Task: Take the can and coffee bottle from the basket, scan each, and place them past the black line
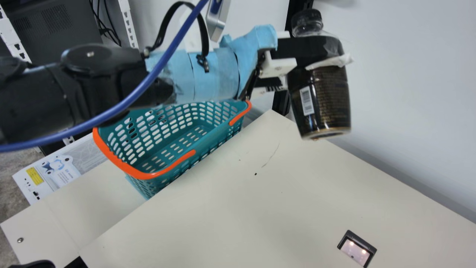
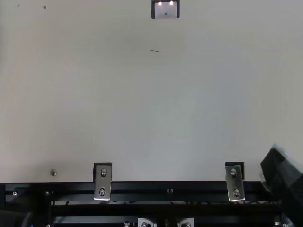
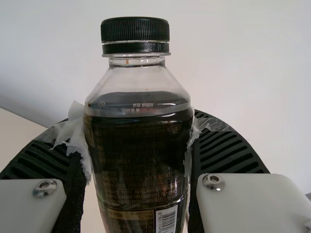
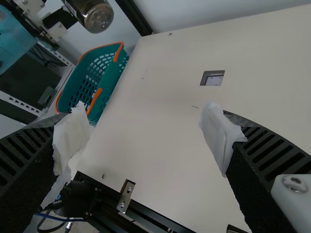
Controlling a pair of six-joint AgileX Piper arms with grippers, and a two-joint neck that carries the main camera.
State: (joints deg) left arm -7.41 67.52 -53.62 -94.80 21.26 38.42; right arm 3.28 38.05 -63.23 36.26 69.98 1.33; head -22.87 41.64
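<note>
Up above the basket end of the cream tabletop (image 1: 282, 193), your left gripper (image 3: 136, 127) pinches the brown-labelled, clear plastic coffee bottle (image 1: 322, 100) by its sides, one ribbed finger to each flank. The bottle is cap up, well apart from the small black-framed scanner window (image 1: 356, 252) set into the tabletop. Your right gripper (image 4: 144, 128) is spread wide, nothing between its white-wrapped fingers.

The step in hand looks like bringing the bottle to that window. The white barcode patch (image 1: 306, 101) sits low on the label, below the fingers, so they leave it uncovered. It is on the bottle's side, though, and the window faces up, so you'll likely need to tip the bottle until the patch looks down into the glass. Turn the wrist slowly and keep the squeeze even: a smooth, heavy bottle could swing or slip between the pads. Come down gently, too, or the base may knock the frame.

As for containers, the teal slotted plastic basket (image 1: 139, 174) with orange handles stands beside the tabletop's edge, your left arm crossing in front of part of it. The bottle holds dark liquid up to its shoulder, with its black cap (image 3: 135, 30) on.
</note>
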